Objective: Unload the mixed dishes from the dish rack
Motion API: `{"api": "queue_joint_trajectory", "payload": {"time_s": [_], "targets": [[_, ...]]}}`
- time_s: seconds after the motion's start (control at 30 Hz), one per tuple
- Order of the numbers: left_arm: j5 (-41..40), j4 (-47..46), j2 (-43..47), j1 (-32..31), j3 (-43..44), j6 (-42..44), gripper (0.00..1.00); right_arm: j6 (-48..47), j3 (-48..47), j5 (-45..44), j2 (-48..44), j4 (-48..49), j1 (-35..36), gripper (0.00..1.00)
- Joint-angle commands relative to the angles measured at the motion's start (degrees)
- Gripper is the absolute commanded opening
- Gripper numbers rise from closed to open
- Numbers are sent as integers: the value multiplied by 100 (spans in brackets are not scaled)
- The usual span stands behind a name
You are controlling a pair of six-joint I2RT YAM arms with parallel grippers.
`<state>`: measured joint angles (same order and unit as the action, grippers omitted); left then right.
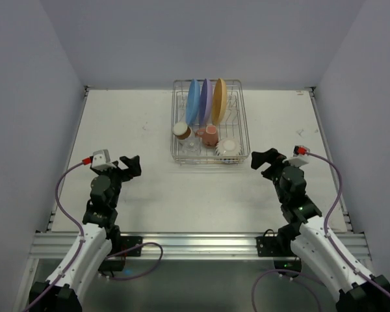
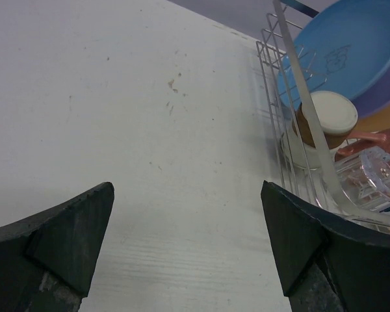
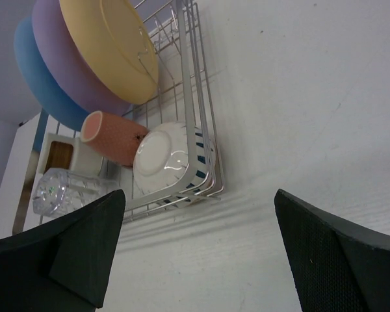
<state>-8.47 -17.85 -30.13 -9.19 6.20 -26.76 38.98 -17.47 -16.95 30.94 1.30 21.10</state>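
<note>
Left gripper [image 1: 131,165]: jaws spread wide, holding nothing, over bare worktop [image 1: 130,123]; the rack lies ahead and to its right.
Dish rack [image 1: 242,123]: at the far middle of the worktop, between the two arms, every dish still inside.
Rack, left side: brown cup [image 1: 181,130], with the clear glass [image 1: 191,144] just nearer the arms.
Plates: blue plate [image 1: 193,101], purple plate [image 1: 207,99] and yellow-orange plate [image 1: 219,101] stand on edge in the far half, faces turned left and right, rims running near to far.
Rack, right side: pink mug [image 1: 210,135] near the middle; white bowl [image 1: 228,147] in the near right corner.
Right gripper [image 1: 263,160]: wide open, empty, near that corner.
Nearer arm: probably the right, for the white bowl.
</note>
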Motion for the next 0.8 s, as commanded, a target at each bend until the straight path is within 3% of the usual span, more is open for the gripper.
{"api": "queue_joint_trajectory", "payload": {"time_s": [0.0,0.13,0.2,0.5,0.67,0.77], "targets": [[91,-114,-81,-21,250,23,100,285,-213,-563,579,967,17,99],[250,-220,-72,-21,198,40,100,610,156,-599,1019,1398,8,99],[-84,-36,-63,-21,285,-109,100,751,218,-660,1168,1575,8,99],[-76,-8,-511,-21,444,-75,100,-30,-46,-300,1178,1302,17,99],[793,-517,-652,-21,382,154,100,-706,638,586,835,2426,17,99],[1084,-703,-635,-21,373,66,100,-682,719,632,712,2472,17,99]]}}
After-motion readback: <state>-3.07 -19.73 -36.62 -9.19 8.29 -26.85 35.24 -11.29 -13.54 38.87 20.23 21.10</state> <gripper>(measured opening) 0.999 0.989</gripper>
